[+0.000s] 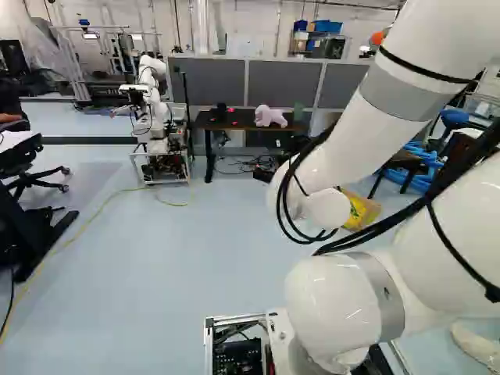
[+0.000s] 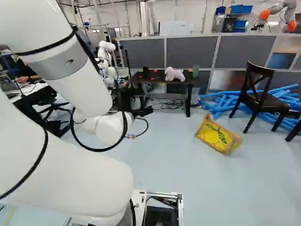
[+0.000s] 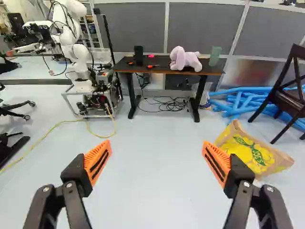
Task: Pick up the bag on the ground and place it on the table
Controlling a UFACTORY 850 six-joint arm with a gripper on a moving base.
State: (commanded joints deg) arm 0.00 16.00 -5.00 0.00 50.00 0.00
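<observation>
The pincer (image 3: 157,153) is empty, its two fingers spread wide and the gap between them unfilled. The bag (image 3: 257,155) lies on the floor ahead of it and off to one side, past the finger nearer the chair (image 2: 267,102), so the way to it looks to be forward, down and sideways rather than straight on. Taking the surface (image 3: 164,70) as mark, the bag is nearer the robot and over to the right; its long axis slants, one end toward the surface's right leg, the other outward and back toward the robot.

The left base view has the arm (image 1: 351,148) across part of the bag; the right base view shows the bag whole, but only the wrist view shows the pincer. On the surface, a plush (image 3: 187,59) sits toward the right end, likely limiting room there for the bag.
</observation>
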